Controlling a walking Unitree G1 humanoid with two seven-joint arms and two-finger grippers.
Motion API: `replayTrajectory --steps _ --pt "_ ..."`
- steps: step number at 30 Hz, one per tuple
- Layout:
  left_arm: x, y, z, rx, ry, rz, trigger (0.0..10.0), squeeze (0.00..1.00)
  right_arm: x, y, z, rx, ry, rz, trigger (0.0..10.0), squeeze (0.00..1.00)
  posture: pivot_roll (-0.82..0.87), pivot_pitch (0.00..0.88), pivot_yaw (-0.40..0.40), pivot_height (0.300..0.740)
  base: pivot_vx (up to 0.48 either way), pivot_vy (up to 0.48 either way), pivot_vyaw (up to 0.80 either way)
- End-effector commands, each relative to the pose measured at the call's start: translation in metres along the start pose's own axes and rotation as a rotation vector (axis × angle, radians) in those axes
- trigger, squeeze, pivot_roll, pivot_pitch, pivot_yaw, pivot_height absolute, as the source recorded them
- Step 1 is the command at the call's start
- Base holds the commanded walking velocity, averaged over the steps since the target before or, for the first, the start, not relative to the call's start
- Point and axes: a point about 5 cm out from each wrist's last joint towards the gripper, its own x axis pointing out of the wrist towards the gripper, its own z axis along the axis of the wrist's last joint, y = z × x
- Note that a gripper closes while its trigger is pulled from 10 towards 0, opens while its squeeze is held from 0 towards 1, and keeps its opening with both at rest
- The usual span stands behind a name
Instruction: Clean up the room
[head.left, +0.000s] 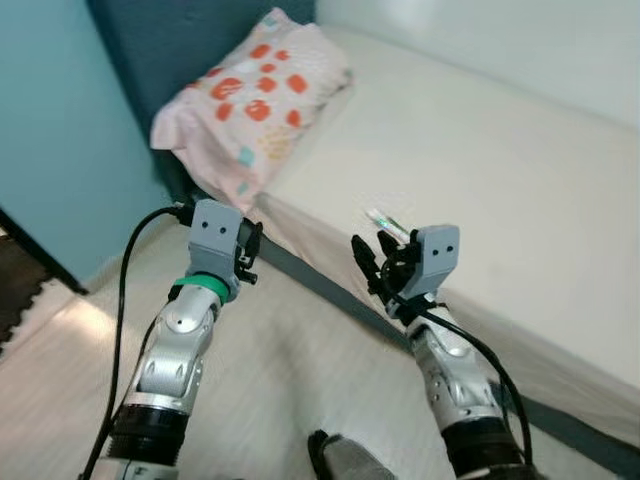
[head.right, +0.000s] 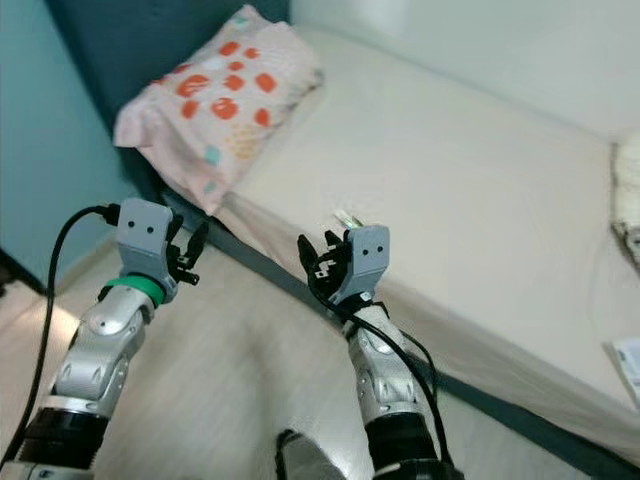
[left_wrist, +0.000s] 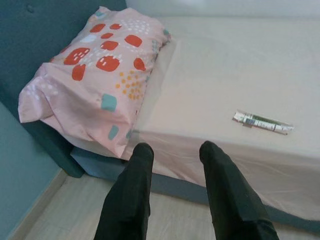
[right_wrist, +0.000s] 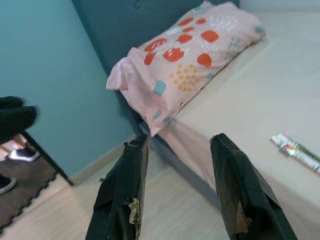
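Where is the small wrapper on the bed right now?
The wrapper lies flat on the bed near its front edge, to the robot's right of the pillow, just beyond the open right end effector.

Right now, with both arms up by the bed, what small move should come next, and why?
Probably ease the right gripper forward over the bed toward the small tube. Both grippers are open and holding nothing, and the tube lies loose on the sheet just beyond it.

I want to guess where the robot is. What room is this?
Most likely a bedroom: there is a bed with a dark headboard and a spotted pink pillow on it.
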Motion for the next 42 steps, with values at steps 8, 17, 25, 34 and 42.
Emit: replayTrajectory --steps 8,17,25,34,42 --pt "-0.004 -0.006 -0.006 -0.019 0.011 -0.009 10.0 0.00 -0.003 -0.008 -0.002 0.005 0.025 -0.012 10.0 0.00 -0.08 0.094 0.038 0.714 0.000 0.000 -0.80" --pt "0.000 -0.005 0.001 0.006 -0.031 -0.004 10.0 0.00 -0.001 -0.006 0.000 0.018 0.008 -0.018 10.0 0.00 -0.07 0.098 0.045 0.714 0.197 0.000 -0.75" --pt "0.000 -0.009 0.004 0.006 -0.042 -0.013 10.0 0.00 -0.001 -0.005 0.000 0.009 0.008 -0.018 10.0 0.00 -0.07 0.103 0.049 0.714 0.480 0.000 0.00" --pt "0.002 -0.007 0.005 0.013 -0.049 -0.003 10.0 0.00 0.003 0.002 0.001 0.029 0.000 0.028 10.0 0.00 -0.06 0.106 0.048 0.714 0.480 0.000 0.00" --pt "0.001 -0.010 0.005 0.010 -0.050 -0.005 10.0 0.00 0.006 0.003 0.002 0.027 -0.007 0.032 10.0 0.00 -0.06 0.104 0.039 0.714 0.480 0.000 0.00"
